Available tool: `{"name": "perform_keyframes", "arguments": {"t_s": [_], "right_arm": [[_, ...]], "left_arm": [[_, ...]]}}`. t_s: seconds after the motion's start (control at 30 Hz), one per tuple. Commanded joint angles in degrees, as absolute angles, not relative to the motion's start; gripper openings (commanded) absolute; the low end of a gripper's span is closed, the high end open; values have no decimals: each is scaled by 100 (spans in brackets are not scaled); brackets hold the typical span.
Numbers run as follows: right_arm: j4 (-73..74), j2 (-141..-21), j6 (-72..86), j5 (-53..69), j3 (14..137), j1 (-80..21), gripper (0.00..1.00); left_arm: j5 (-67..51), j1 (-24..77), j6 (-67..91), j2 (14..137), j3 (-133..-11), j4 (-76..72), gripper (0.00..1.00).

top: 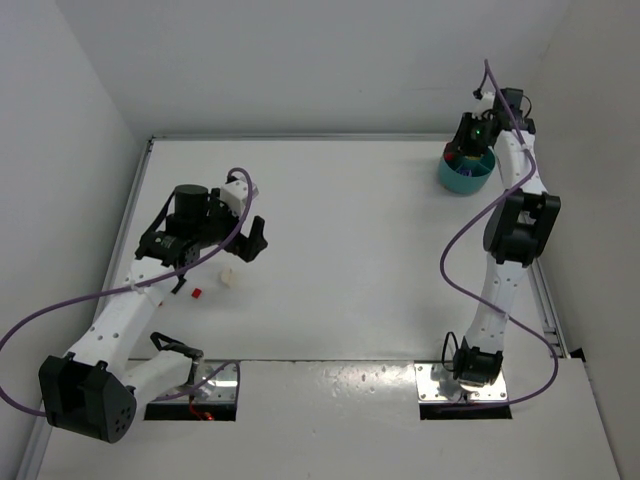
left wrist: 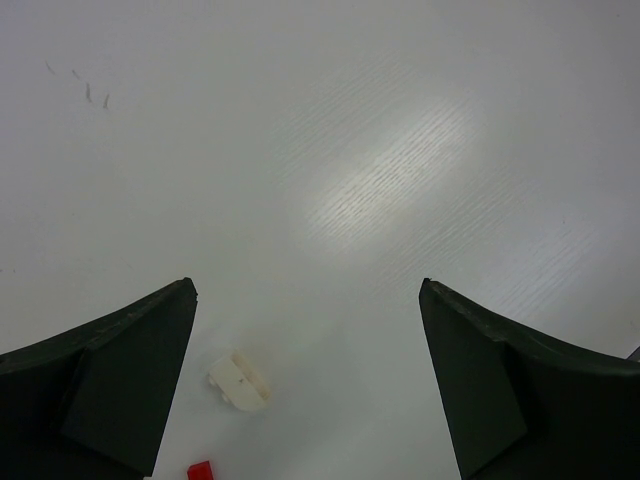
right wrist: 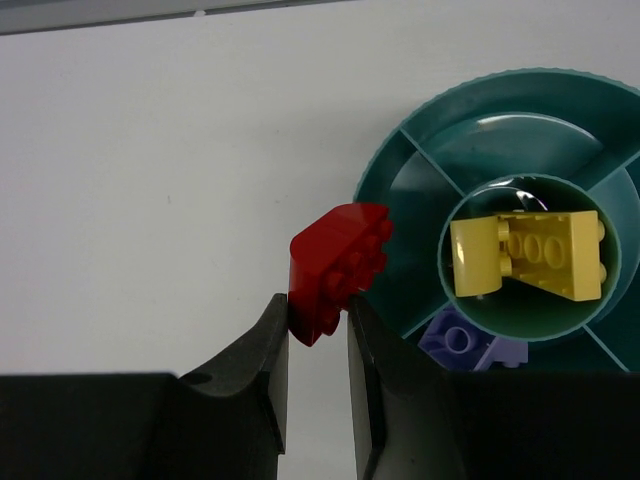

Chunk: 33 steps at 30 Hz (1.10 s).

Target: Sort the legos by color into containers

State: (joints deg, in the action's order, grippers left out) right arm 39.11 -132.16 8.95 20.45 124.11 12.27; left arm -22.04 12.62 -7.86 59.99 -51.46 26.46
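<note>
Right claw (right wrist: 316,305) pinches red lego (right wrist: 335,262) over teal dish (right wrist: 520,95) rim; yellow lego (right wrist: 530,255) in dish's centre well. Left claw (left wrist: 306,287) spread wide above cream lego (left wrist: 240,380) on table (left wrist: 350,150), well apart from dish.

A white table (top: 340,260) is boxed in by plain white walls (top: 300,60) at left, far and right. Faint dark scratches (left wrist: 88,90) mark its surface; a metal rail (top: 550,320) lines its right edge.

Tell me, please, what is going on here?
The right end effector is shut on a red lego at the rim of the teal dish; yellow legos and a purple lego lie inside. The left end effector hangs open over the table, with a cream-white lego and a small red lego below it.
</note>
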Motion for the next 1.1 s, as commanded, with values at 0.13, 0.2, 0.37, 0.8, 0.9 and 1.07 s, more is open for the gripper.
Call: {"name": "perform_keyframes", "arguments": {"t_s": [0.13, 0.2, 0.37, 0.8, 0.9, 1.07], "right_arm": [[3771, -13228, 809, 1846, 12700, 1292, 21], [3771, -13228, 809, 1846, 12753, 1292, 37], [3831, -12982, 861, 1977, 12753, 1292, 52], [4104, -11936, 1142, 3873, 11700, 1107, 52], [3982, -11857, 1195, 4139, 11111, 1002, 49], [3516, -11479, 1248, 4087, 10214, 809, 49]], "left_arm": [[-2206, 1195, -694, 6003, -5133, 2479, 100], [-2153, 1195, -694, 6003, -5133, 2479, 100], [-2039, 1195, -747, 6003, -5133, 2479, 100], [-819, 1011, -2935, 5572, -3878, 3604, 81], [-379, 880, -2997, 5800, -3683, 3604, 75], [271, 677, -3128, 6038, -3288, 3420, 74]]}}
